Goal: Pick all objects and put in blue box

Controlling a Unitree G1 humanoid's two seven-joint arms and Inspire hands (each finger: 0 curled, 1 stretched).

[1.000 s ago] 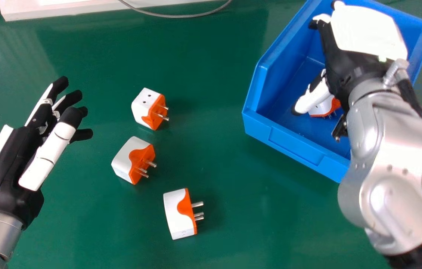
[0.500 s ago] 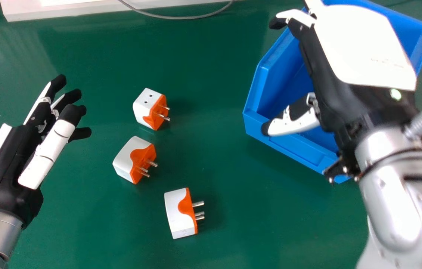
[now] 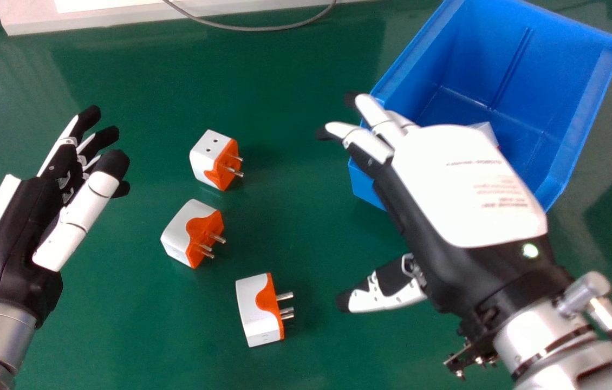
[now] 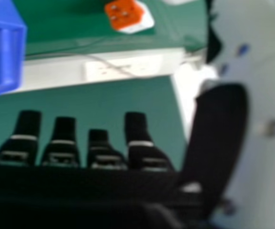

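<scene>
Eyeing adapter (image 3: pixel 260 310), lower centre of frame | likely light, stiff, slick | we should pinch its white sides (image 3: pixel 253 317), avoiding prongs (image 3: pixel 285 296) | our right hand (image 3: pixel 463 189), left hand (image 3: pixel 11 233): fingers open

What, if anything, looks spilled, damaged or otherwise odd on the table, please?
Nothing stands out. The three white-and-orange plug adapters lie apart with no visible damage, the blue box looks intact, and I see no spill.

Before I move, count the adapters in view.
4: the far adapter, the middle one and the near one on the table, plus another in the blue box, partly hidden by the right hand. More may be hidden.
</scene>
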